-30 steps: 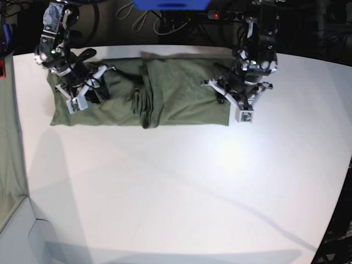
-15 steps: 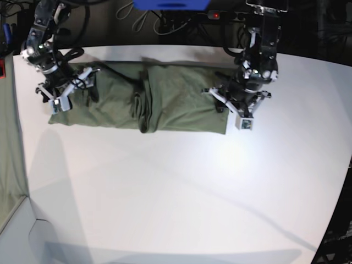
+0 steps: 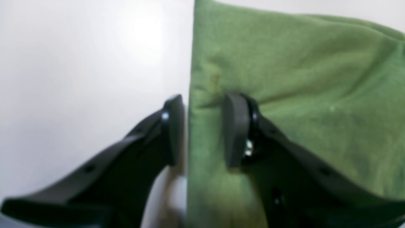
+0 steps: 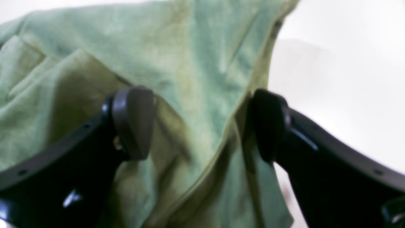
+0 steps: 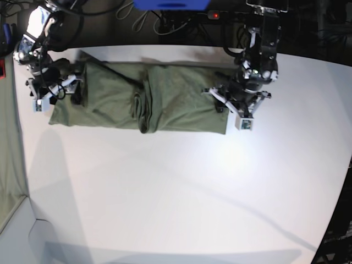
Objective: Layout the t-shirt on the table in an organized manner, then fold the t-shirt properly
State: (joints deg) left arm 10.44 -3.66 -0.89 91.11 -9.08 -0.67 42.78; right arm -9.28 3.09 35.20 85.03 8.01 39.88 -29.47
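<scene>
Base view, left to right: right gripper (image 5: 55, 92) parted around the t-shirt (image 5: 137, 102) end, cloth between the pads; shirt already a long band across the far table (image 5: 176, 187); left gripper (image 5: 223, 102) straddling the opposite edge, not clamped. Crosswise folding left, seemingly.

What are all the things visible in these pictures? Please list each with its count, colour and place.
t-shirt: one, olive green, folded into a long band across the far part of the table, a bunched ridge near its middle.
table: one, white, fills most of the base view.
cloth strip: one, green, along the base view's left edge.
cables: several, pale, behind the table in the dark.
blue object: one, top edge of the base view.
left gripper: one, black, jaws apart astride the shirt's straight edge.
right gripper: one, black, jaws apart around raised cloth at the shirt's other end.
</scene>
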